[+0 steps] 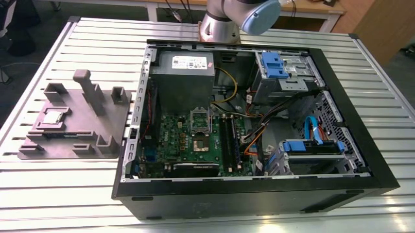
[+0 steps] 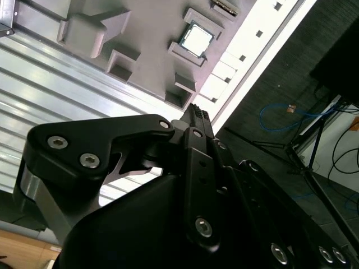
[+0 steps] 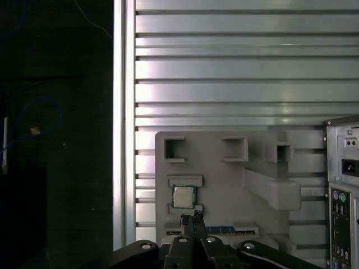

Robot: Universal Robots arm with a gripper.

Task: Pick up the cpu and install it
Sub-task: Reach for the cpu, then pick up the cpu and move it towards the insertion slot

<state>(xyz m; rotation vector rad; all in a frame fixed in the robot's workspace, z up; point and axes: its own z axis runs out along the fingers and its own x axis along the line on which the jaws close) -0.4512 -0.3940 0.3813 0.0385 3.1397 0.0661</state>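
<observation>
Near the grey moulded holder, and touching nothing, the gripper hangs with its two fingers pressed together and nothing caught between them; in the second wrist view the gripper looks the same.

Closest to those tips lies the cpu, silver face up, seated in a shallow pocket of the holder; raised lips stand against the chip's sides, which I judge is meant to keep it square and at a known spot for a pick; the grasp is not yet made.

In the exterior view the cpu and its holder sit on the slatted metal table, just beside the computer case, on the exterior view's left of it. That case lies on its side with the panel off, so the motherboard faces up and its socket can be reached from above; the socket's frame looks lifted, though that is hard to make out.

A memory stick lies in another slot of the holder, partly hidden behind the gripper's own body. At the far side of the case, the arm is cut off by the picture's edge. How high the fingers stand over the chip I cannot tell; the chip's underside is hidden.
</observation>
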